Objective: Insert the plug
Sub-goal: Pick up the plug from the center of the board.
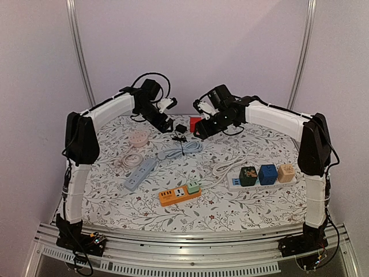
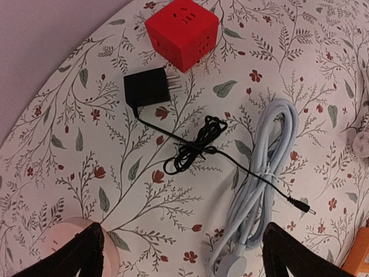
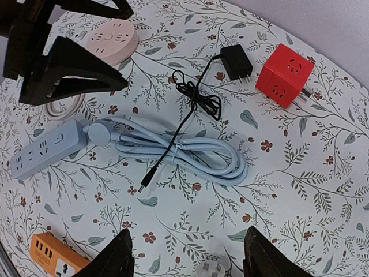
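progress: nothing done yet | black adapter plug (image 2: 147,88): loose, just beside red cube socket (image 2: 181,33), prongs toward it | left end effector (image 2: 183,254): spread, empty, apart from that socket | right end effector (image 3: 190,257): spread, empty | remaining: grasp, align, push in

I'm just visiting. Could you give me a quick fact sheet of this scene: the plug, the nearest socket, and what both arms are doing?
plug: black adapter, lying loose on the table
nearest socket: red cube, just past the adapter's prongs
cord: thin, black, tangled, crossing a coiled pale cable
left fingers: open, empty
right fingers: open, empty
plugged in yet: no
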